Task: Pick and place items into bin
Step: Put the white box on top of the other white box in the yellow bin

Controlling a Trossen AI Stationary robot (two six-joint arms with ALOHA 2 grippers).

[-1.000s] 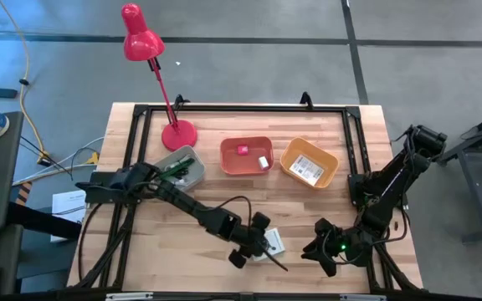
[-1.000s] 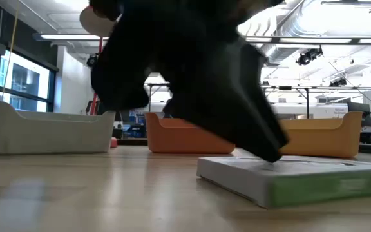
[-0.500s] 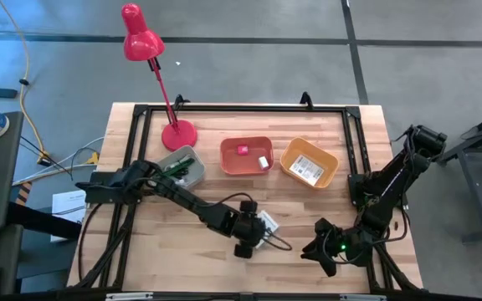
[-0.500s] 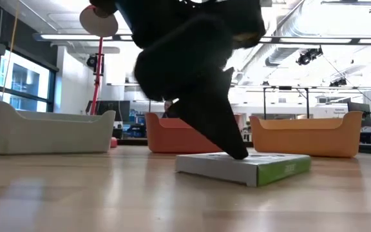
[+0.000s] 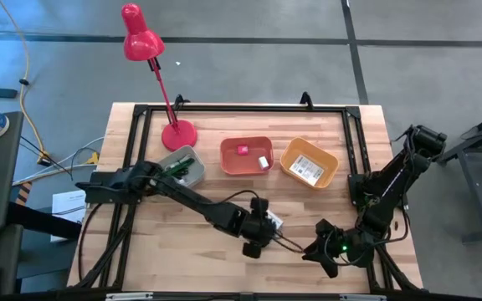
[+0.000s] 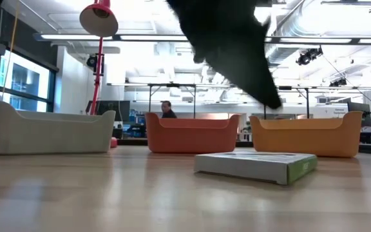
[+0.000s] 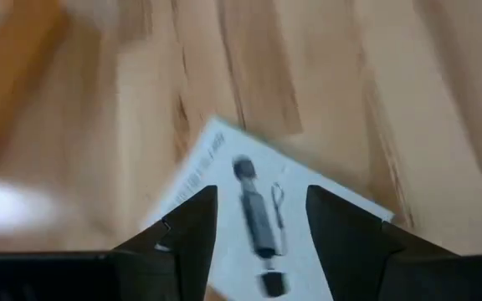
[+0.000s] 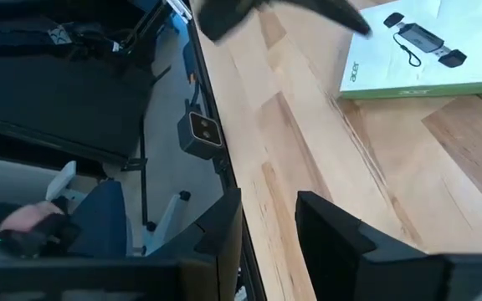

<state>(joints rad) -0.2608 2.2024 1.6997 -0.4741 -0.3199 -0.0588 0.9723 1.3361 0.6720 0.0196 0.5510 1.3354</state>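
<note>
Left gripper (image 5: 256, 227) above white boxed card (image 6: 256, 165) just front of desk's (image 5: 182, 251) middle, fingers (image 7: 192, 226) parted, empty; box largely hidden from above. Right gripper (image 5: 320, 251) at front right corner, slightly parted, empty.

Red lamp and table surroundings

A red desk lamp (image 5: 143, 42) stands on the wooden table's (image 5: 182, 242) far left; a yellow cable (image 5: 25, 58) trails over the grey floor (image 5: 249, 75), and a person (image 6: 166, 110) sits far behind.
</note>
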